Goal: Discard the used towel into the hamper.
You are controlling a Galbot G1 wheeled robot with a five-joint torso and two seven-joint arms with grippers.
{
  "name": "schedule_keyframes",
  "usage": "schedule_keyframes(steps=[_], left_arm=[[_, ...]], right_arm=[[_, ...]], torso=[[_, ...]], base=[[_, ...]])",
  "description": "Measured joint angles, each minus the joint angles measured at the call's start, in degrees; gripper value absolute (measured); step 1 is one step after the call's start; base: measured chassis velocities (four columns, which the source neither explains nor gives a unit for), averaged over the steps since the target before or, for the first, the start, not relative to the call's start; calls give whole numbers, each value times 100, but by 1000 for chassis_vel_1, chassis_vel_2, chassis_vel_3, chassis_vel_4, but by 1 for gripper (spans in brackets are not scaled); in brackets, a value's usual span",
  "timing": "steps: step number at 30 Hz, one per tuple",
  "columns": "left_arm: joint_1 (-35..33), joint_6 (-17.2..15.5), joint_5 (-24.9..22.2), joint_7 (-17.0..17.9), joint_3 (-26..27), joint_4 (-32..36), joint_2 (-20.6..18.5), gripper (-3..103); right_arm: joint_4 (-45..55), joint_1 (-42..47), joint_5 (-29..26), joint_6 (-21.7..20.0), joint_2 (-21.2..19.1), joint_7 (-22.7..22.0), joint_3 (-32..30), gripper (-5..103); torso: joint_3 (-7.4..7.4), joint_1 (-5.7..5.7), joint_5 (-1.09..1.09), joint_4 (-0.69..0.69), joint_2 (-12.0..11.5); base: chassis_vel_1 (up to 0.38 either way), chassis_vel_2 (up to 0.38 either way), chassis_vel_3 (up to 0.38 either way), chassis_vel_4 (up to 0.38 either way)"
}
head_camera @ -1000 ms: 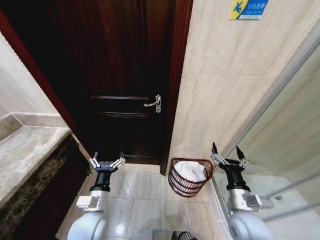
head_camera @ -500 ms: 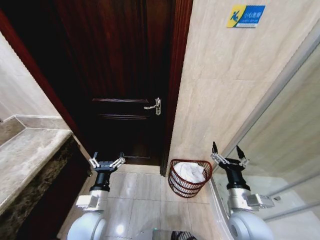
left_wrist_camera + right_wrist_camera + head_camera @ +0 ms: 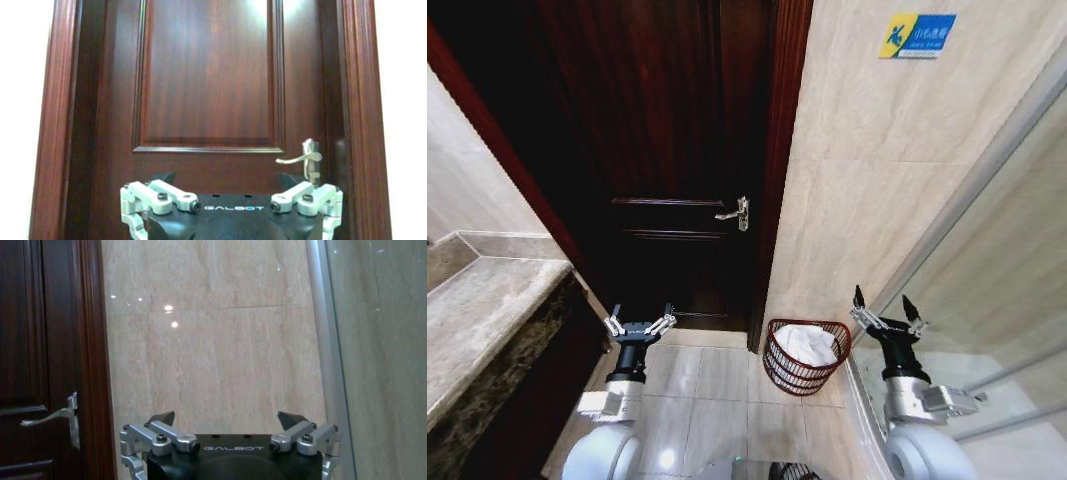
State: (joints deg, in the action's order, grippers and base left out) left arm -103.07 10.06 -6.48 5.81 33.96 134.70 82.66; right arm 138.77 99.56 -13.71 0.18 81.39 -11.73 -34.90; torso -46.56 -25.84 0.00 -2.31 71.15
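Towel (image 3: 807, 343) looks to be in already: I see white cloth bunched inside the hamper (image 3: 799, 378), which sits on the floor tiles against the beige wall (image 3: 877, 190), just right of the dark wooden door (image 3: 677, 150) and its frame. So my read is the drop is done and nothing's left but wrap-up; can't confirm that white bundle is the used towel, only that it's cloth-like and sits below the rim. Left gripper (image 3: 639, 322) is held up in front of the door, fingers spread wide, nothing between them; left wrist view agrees, both finger linkages far apart with the door panel and lever handle (image 3: 300, 159) beyond. Right gripper (image 3: 886, 305) is up to the right of the hamper, near the glass partition (image 3: 1017, 260), also wide open and empty; right wrist view shows the tips apart against bare wall tile. Neither one is over or touching the hamper. Hard to call: hamper's far side is tucked at the wall, and I can't tell whether any towel hangs over the back edge. Bottom of the head view cuts off the robot's base and a dark object at the lower edge that I can't identify. Stone counter (image 3: 477, 310) on my left is only partly in view.
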Motion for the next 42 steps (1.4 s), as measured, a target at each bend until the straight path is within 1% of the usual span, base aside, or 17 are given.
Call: schedule_keyframes(steps=[27, 42], left_arm=[[9, -31, 18, -14, -22, -7, -8, 100], [13, -27, 29, -21, -27, -35, -4, 100]], right_arm=[[2, 53, 32, 5, 23, -25, 22, 100], [-13, 66, 31, 42, 40, -23, 7, 100]], torso=[[23, 19, 0, 0, -43], [27, 24, 0, 0, -51]], base=[[0, 0, 0, 0], [51, -49, -56, 50]])
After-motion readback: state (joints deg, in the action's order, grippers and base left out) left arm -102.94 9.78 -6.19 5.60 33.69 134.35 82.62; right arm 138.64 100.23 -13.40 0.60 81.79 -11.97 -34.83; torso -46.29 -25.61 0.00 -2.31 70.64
